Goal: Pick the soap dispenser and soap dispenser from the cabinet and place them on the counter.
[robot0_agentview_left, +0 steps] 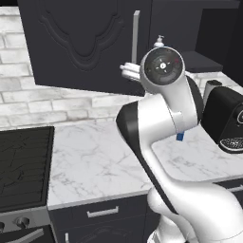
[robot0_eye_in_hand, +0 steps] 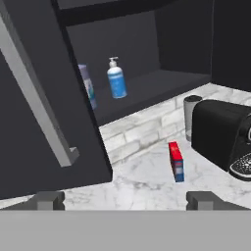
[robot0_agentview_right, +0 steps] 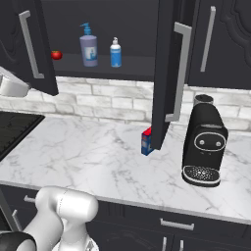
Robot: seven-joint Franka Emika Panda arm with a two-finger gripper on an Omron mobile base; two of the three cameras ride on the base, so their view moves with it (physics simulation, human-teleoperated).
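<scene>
Your gripper (robot0_eye_in_hand: 125, 200) stands with its jaws wide apart and nothing between them, so the step in hand looks like the reach into the cabinet (robot0_eye_in_hand: 147, 83) for the first bottle. Just ahead of the jaws and to their left hangs the open cabinet door (robot0_eye_in_hand: 44, 112) with its long silver handle (robot0_eye_in_hand: 37, 103); it is the closest thing to the fingers, so swing clear of its edge before you push forward. Beyond that door, up and ahead of the jaws, the small blue soap dispenser (robot0_eye_in_hand: 116, 78) stands upright on the shelf, in plain sight. The larger greyish-purple soap dispenser (robot0_eye_in_hand: 87, 86) stands just to its left, half hidden from the jaws by the door. The blue one is probably the easier first pick. Come at it level, centre the body between the fingers below the white pump, and close on the body, not the neck. Below and ahead of the jaws lies the white marble counter (robot0_eye_in_hand: 147, 181), where a red-topped blue box (robot0_eye_in_hand: 176, 162) and a black coffee machine (robot0_eye_in_hand: 223, 137) stand to the right; set down away from both.
</scene>
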